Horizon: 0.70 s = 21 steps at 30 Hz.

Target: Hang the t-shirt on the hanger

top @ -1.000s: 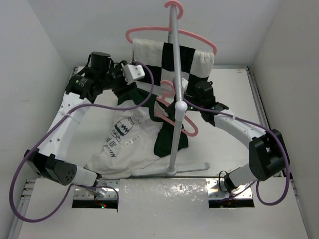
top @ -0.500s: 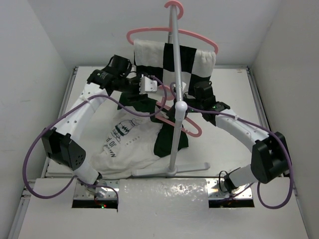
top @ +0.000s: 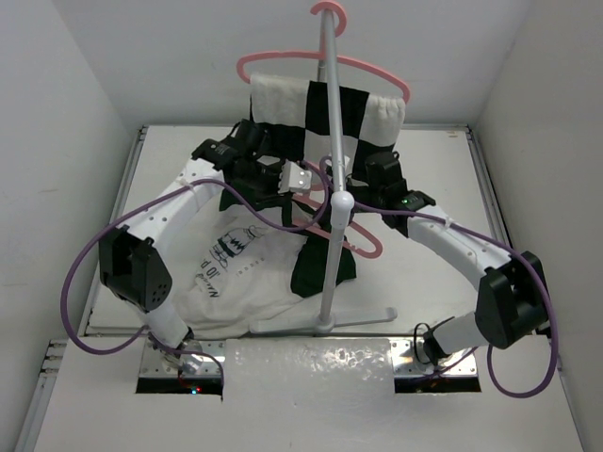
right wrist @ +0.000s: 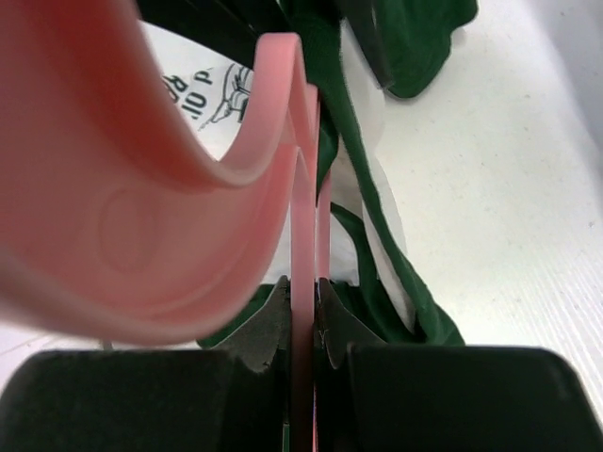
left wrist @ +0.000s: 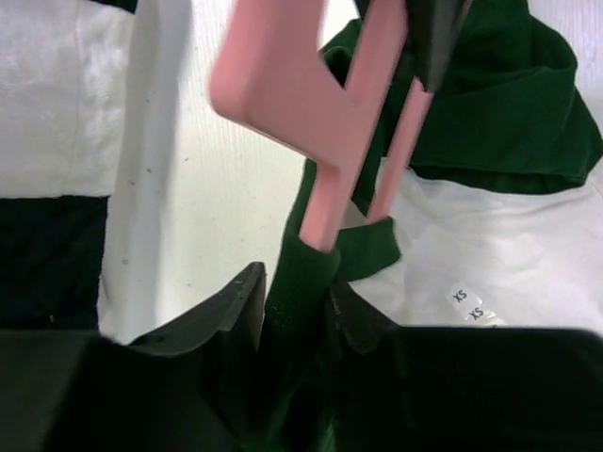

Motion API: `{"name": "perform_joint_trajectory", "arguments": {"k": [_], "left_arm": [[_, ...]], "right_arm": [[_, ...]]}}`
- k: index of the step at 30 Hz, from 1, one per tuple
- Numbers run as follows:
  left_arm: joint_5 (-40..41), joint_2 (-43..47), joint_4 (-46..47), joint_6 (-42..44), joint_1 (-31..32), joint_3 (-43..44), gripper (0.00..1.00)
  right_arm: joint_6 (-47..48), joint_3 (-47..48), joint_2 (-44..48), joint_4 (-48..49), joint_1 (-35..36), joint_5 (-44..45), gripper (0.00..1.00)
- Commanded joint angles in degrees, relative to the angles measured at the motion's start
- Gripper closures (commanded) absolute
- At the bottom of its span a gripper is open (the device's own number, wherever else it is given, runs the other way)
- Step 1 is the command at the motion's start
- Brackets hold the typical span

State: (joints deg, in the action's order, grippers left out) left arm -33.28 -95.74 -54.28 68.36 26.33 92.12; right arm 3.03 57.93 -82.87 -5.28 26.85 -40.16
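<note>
The t-shirt [top: 247, 275], cream with dark green sleeves and collar, lies crumpled on the table left of the stand. My left gripper [top: 306, 185] is closing on its green collar [left wrist: 300, 275], lifted off the table. The end of the pink hanger [left wrist: 316, 104] enters the collar just above my left gripper [left wrist: 297, 287]. My right gripper [top: 358, 193] is shut on the thin bar of the hanger [top: 366, 247], seen close up in the right wrist view [right wrist: 188, 207] between the jaws of the right gripper [right wrist: 301, 303]. The t-shirt [right wrist: 415, 47] lies below it.
A grey stand pole [top: 332, 254] with a flat base [top: 325, 323] rises at the centre, right beside both grippers. A twin pink hanger [top: 377, 73] with a black-and-white checkered cloth [top: 330, 113] hangs from its top. White walls enclose the table on three sides.
My left arm has swung right and nearer, coming down to the green collar at the hanger's end. The right gripper and hanger shifted only slightly.
</note>
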Motion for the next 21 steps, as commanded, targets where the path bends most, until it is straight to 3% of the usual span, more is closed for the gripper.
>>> {"name": "perform_joint_trajectory", "arguments": {"k": [1, 2, 7, 11, 14, 16, 17, 18, 21], "left_arm": [[0.05, -0.06, 1.72, -2.26, 0.66, -0.18, 0.77], [0.14, -0.06, 1.46, -2.26, 0.74, -0.36, 0.84], [-1.34, 0.56, -2.14, -0.68, 0.83, -0.89, 0.96], [-5.30, 1.79, -3.29, -3.83, 1.45, -0.01, 1.00], [-3.83, 2.84, 1.61, -9.96, 1.97, -1.76, 1.00], [3.19, 3.63, 7.92, -14.19, 1.97, -4.92, 1.00], [6.70, 3.98, 10.23, -19.61, 1.80, -7.10, 1.00], [12.22, 4.60, 12.08, -21.93, 1.36, -8.08, 1.00], [16.66, 6.96, 16.57, -30.02, -1.19, -11.78, 1.00]], "right_arm": [[0.31, 3.77, 2.45, 6.51, 0.31, -3.69, 1.00], [0.40, 3.77, 2.45, 6.60, 0.39, -3.96, 1.00], [-1.09, 3.68, 1.66, 8.70, 0.39, -5.36, 1.00], [-1.45, 4.90, -0.62, 10.46, 0.31, -5.02, 1.00], [-3.02, 6.14, -2.82, 12.65, 0.31, -2.31, 1.00], [-6.35, 5.88, -3.26, 13.02, 0.22, 1.82, 0.75], [-6.71, 5.88, -3.18, 12.40, 0.31, 6.28, 0.59], [-8.37, 5.79, -2.91, 11.70, 0.13, 8.85, 0.34], [-14.85, 3.25, 0.16, 11.17, -0.57, 22.36, 0.13]]}}
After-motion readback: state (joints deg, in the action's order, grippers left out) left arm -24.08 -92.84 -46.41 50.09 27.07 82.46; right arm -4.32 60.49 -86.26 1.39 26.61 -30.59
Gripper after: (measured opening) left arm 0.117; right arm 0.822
